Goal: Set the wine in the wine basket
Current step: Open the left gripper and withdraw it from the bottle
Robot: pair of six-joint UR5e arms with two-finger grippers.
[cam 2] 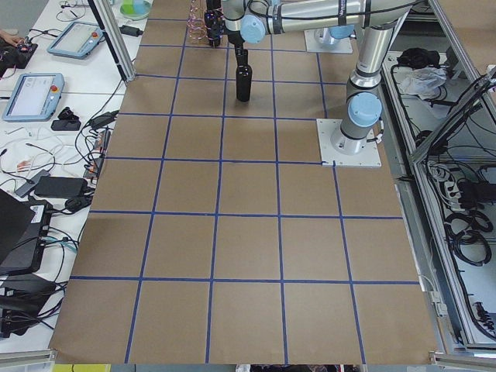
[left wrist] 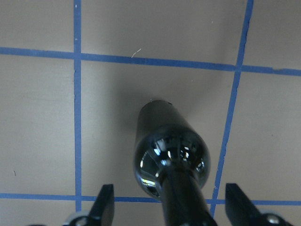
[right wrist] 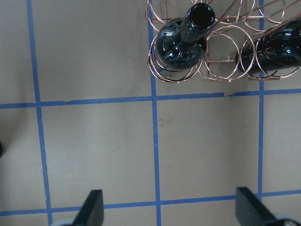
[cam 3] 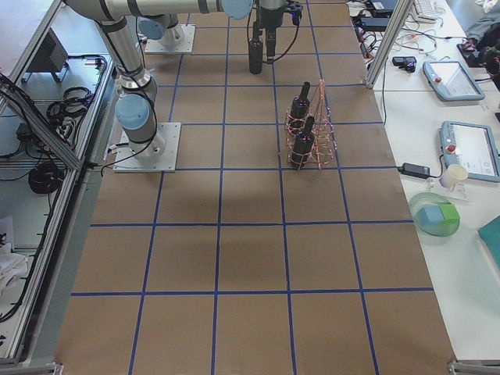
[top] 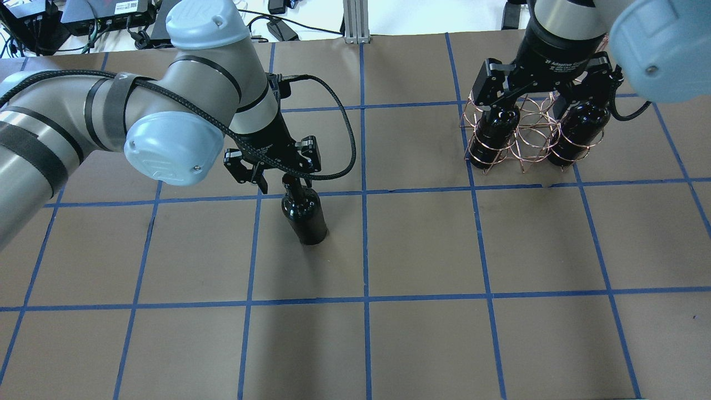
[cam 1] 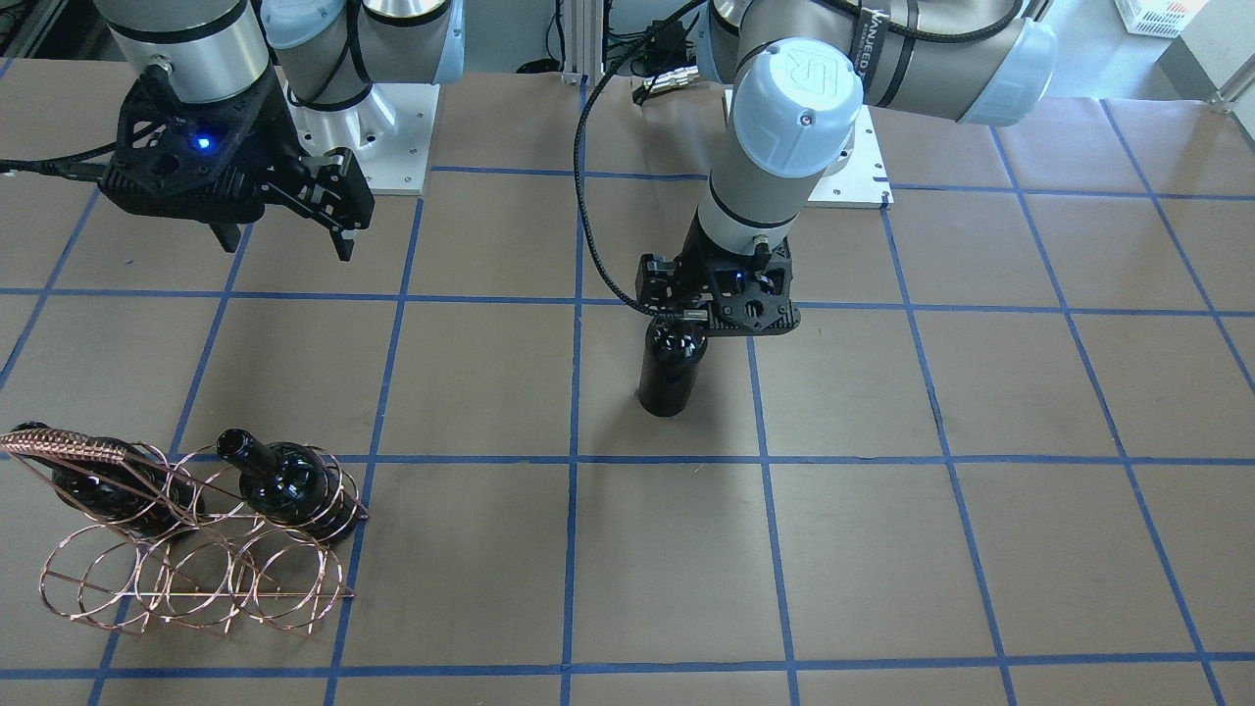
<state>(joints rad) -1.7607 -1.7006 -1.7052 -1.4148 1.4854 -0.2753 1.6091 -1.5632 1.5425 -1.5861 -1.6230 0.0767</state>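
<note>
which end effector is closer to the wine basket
Right. The right end effector hovers near the wine basket; the left end effector is far off, around the wine.

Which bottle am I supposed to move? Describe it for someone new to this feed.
Find the left arm reaching over the middle of the table. Under its open fingers a dark bottle stands upright, alone. The other two bottles sit in the copper wire basket on the robot's right.
</note>
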